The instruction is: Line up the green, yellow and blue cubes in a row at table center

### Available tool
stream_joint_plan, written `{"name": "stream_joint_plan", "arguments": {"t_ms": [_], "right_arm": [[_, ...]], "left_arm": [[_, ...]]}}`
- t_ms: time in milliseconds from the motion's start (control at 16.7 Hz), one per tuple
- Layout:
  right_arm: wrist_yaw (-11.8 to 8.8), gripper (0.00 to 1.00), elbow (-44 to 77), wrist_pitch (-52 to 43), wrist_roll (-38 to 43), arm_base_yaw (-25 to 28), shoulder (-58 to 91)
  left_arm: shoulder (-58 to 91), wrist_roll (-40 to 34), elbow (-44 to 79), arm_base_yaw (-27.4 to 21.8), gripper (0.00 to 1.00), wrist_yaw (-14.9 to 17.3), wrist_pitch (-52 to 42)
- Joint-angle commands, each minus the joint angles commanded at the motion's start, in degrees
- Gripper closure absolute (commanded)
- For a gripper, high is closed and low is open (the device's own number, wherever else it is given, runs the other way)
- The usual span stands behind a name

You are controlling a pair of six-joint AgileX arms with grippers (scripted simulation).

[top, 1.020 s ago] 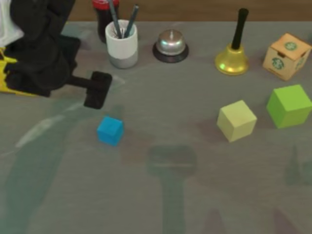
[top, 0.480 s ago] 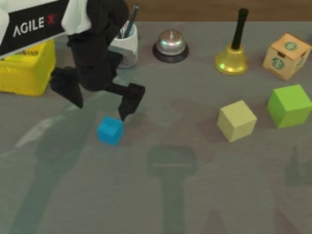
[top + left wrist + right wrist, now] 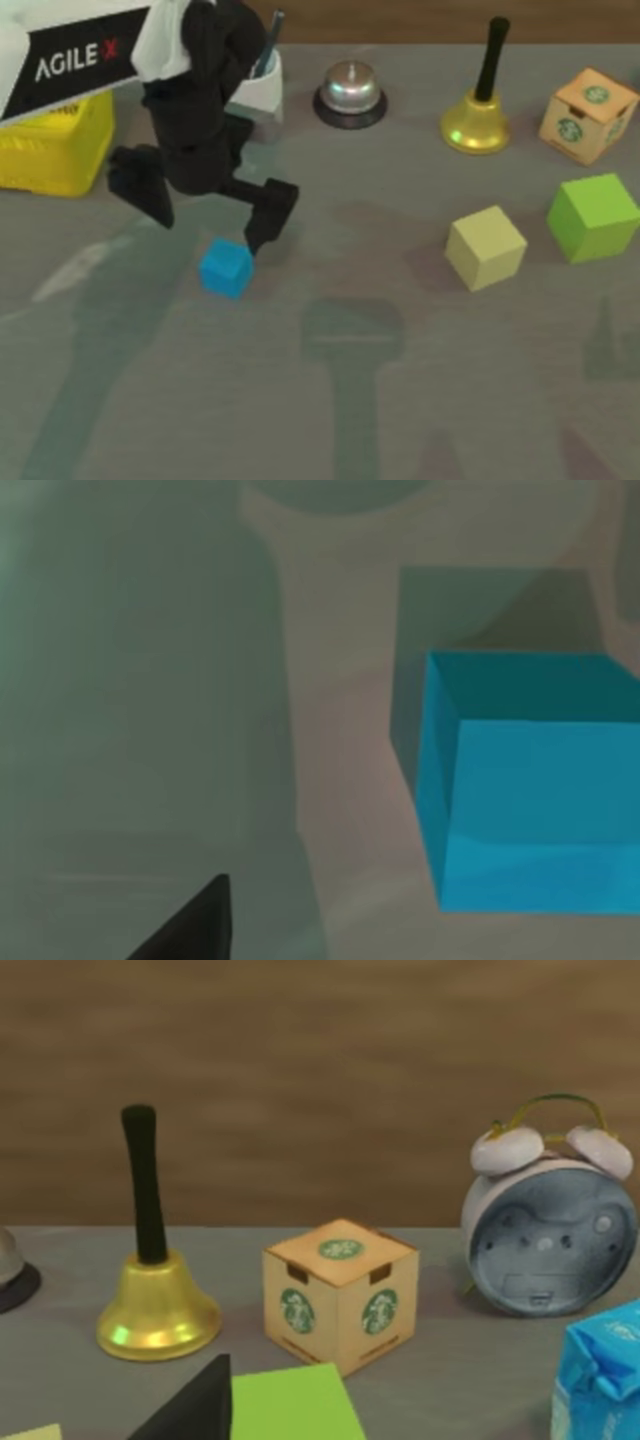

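On the table's (image 3: 330, 420) left, the left gripper (image 3: 205, 215) hangs over the blue cube (image 3: 225, 268), fingers spread wide, one tip just beside the cube's top corner. This cube is small and bright; the left wrist view shows it (image 3: 535, 780) large and close, apart from the finger (image 3: 190, 930). Right of centre lie one pale yellow cube (image 3: 486, 247) and one lime-green cube (image 3: 593, 216), near each other. Only the right wrist view shows an alarm clock (image 3: 548, 1230); the right gripper's state I cannot tell.
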Motion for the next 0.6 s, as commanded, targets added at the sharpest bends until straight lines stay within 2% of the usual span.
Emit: {"name": "stream_joint_plan", "arguments": {"t_ms": [360,600], "right_arm": [[0.0,0.00,0.0,0.0,0.0,0.0,0.0],[0.0,0.00,0.0,0.0,0.0,0.0,0.0]], "left_arm": [[5.1,0.0,-7.7,-0.1,0.00,0.0,13.3],[5.9,0.0,-8.7,-0.1,0.00,0.1,14.7]]}}
